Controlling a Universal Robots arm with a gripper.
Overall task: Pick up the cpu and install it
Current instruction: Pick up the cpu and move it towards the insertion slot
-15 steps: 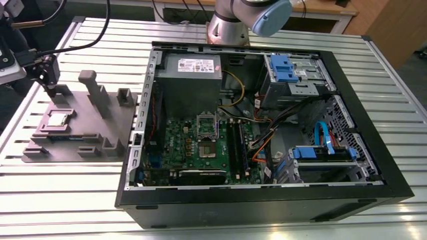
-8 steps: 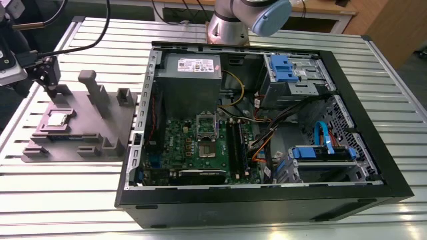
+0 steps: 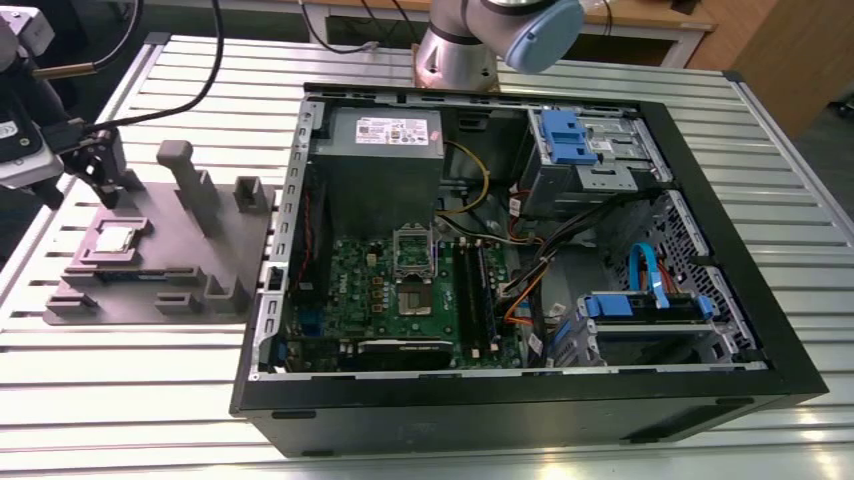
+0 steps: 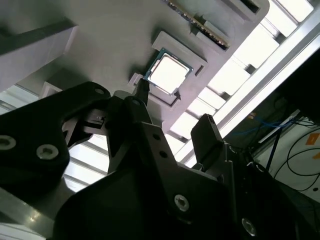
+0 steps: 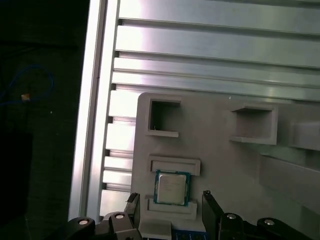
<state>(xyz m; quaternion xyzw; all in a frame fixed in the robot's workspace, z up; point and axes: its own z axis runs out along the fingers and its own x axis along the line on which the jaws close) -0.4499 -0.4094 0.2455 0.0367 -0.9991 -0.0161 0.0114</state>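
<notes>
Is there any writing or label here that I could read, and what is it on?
No text here can be read.
White label on the grey power supply box: lines of print, too small to read.
White sticker on the drive cage: too small to read.
Silver top of the cpu: faint marks, too blurred to read.

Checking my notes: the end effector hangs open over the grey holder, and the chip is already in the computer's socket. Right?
Not quite. The chip lies in a recess of the grey holder, between the fingers of the open end effector, as the first wrist view shows. The rest is right.
</notes>
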